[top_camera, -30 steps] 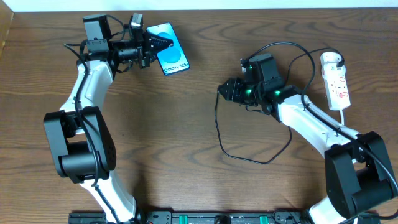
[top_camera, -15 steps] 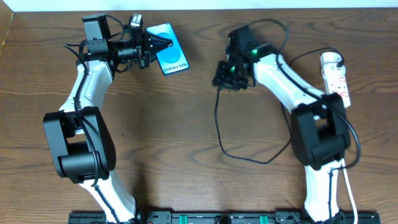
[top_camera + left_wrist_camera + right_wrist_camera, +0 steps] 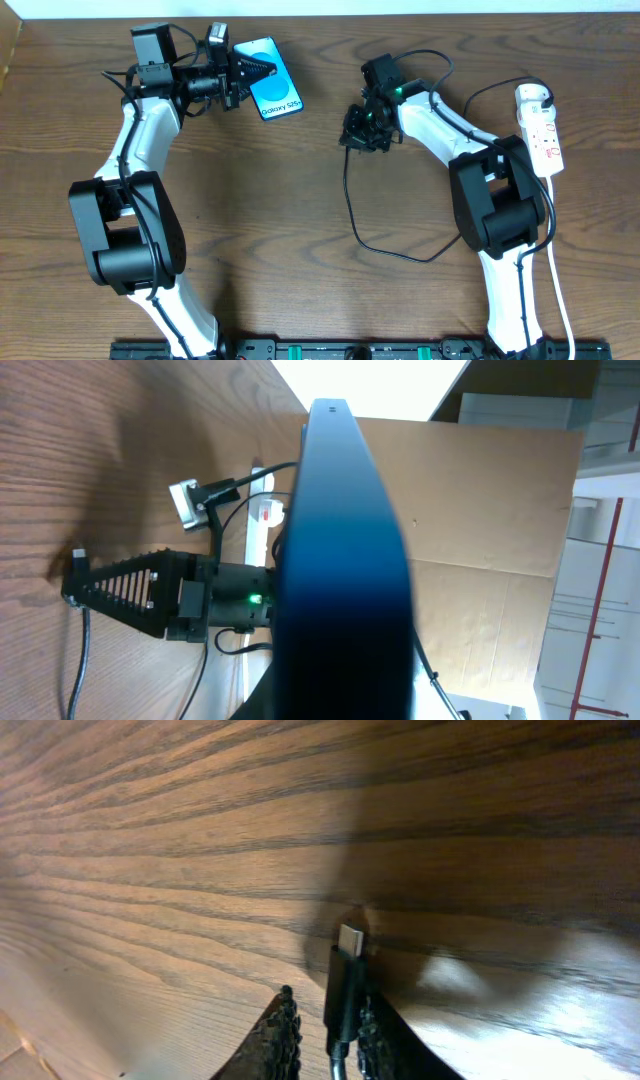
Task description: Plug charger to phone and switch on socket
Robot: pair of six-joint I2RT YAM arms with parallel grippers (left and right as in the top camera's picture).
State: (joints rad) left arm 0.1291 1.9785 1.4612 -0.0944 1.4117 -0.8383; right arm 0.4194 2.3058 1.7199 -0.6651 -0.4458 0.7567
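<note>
The phone (image 3: 282, 96), blue screen up, is held well above the back of the table with my left gripper (image 3: 260, 70) shut on its left edge. In the left wrist view the phone (image 3: 340, 560) is a dark slab seen edge-on that hides my own fingers. The charger (image 3: 349, 200) is a thin black cable looping across the table. Its connector tip (image 3: 350, 940) rests on the wood between the fingers of my right gripper (image 3: 325, 1002). The jaws stand narrowly open: the connector lies against the right finger, with a small gap to the left finger (image 3: 283, 1035). The socket (image 3: 545, 135) lies at the far right.
The white cord (image 3: 553, 210) of the socket runs down the right side toward the front edge. The charger's loop (image 3: 420, 255) lies on the wood in front of the right arm. The table's back edge runs just behind the phone.
The right arm has come down to the cable's free end, and its jaws have narrowed around the connector. The left gripper and phone have not moved.
</note>
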